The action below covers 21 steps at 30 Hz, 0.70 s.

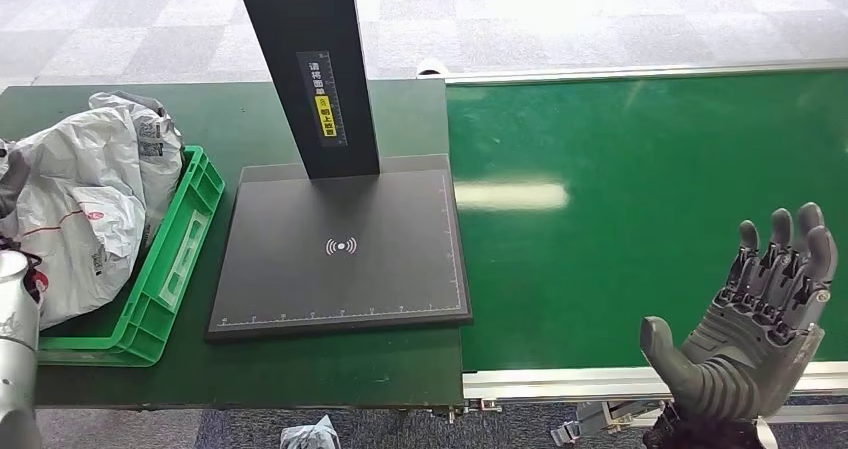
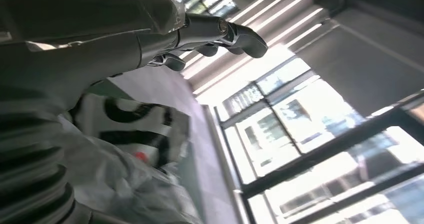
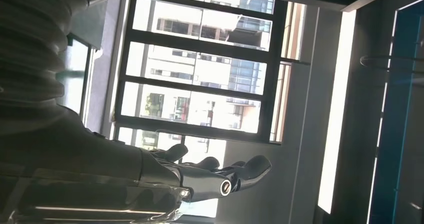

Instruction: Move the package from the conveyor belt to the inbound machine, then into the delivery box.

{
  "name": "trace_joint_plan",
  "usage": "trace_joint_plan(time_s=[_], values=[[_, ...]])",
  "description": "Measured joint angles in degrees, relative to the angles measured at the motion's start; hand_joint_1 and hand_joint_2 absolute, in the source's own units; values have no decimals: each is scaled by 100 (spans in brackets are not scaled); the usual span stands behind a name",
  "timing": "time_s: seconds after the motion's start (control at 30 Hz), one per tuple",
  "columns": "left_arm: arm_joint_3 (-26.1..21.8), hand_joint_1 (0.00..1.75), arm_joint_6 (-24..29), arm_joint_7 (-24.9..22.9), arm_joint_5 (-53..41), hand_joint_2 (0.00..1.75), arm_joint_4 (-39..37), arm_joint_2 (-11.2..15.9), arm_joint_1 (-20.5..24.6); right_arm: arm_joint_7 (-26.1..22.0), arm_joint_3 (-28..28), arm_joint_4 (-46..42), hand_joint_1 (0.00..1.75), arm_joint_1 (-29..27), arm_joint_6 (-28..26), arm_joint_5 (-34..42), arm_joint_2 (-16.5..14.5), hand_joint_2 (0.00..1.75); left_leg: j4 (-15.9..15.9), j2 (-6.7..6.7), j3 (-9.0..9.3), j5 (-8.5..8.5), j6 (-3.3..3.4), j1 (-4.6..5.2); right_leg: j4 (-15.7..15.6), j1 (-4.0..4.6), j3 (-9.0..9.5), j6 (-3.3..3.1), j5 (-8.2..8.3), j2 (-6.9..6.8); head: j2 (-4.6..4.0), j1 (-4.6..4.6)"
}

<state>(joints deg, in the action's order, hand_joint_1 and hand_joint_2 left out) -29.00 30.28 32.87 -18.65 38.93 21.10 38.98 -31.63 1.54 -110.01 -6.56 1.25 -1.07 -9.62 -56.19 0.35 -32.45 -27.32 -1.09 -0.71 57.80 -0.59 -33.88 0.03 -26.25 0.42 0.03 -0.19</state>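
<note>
Crumpled grey-white package (image 1: pixel 85 209) fills the green box (image 1: pixel 165 289); right hand (image 1: pixel 760 319) fingers spread, holding nothing.

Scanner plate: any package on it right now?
No. In the head view the dark scanner plate is bare, and the grey packages lie in the green crate.

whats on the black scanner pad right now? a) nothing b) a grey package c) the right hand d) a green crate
a: the black scanner pad lies bare, the grey packages sit in the green crate beside it, and the right hand is open over the near edge of the conveyor belt.
</note>
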Motion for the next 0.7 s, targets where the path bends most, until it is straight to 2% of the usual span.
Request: trace_joint_plan(time_s=[0.07,0.13,0.2,0.33,0.47,0.57,0.7], values=[[378,0,256,407,269,0,1239,-407,-502,121,63,96,0,56,-9,-72,-21,175,0,1,1,-3,4,9,0,-9,4,2,1,-1,0,0],[974,0,640,632,310,0,2474,-769,-1080,193,145,207,0,89,-11,-132,-38,175,0,4,1,-7,10,16,-1,-17,5,4,0,0,1,3],[1519,0,862,711,260,0,3496,-1023,-1565,217,215,301,0,106,-19,-171,-48,175,-1,10,-1,-13,14,18,-2,-20,1,5,0,5,1,4],[2481,0,933,733,-215,0,5058,-1401,-2344,455,309,511,0,130,2,-264,-39,175,-2,9,5,-25,22,17,-7,-20,2,20,-11,8,2,-3],[3614,0,935,728,-1213,175,5716,-2008,-3172,760,425,863,0,166,21,-453,17,175,0,3,5,-30,25,17,-8,-20,10,27,-19,5,0,0],[4069,0,795,531,-701,175,5484,-2305,-3426,1001,494,1054,0,178,13,-669,62,175,0,-5,12,-34,30,17,-10,-22,22,31,-22,-7,1,-3],[4587,0,239,426,971,175,4179,-2772,-3685,1332,679,1416,0,197,11,-912,98,175,1,-6,21,-35,32,17,-11,-21,33,34,-25,-13,1,-2]])
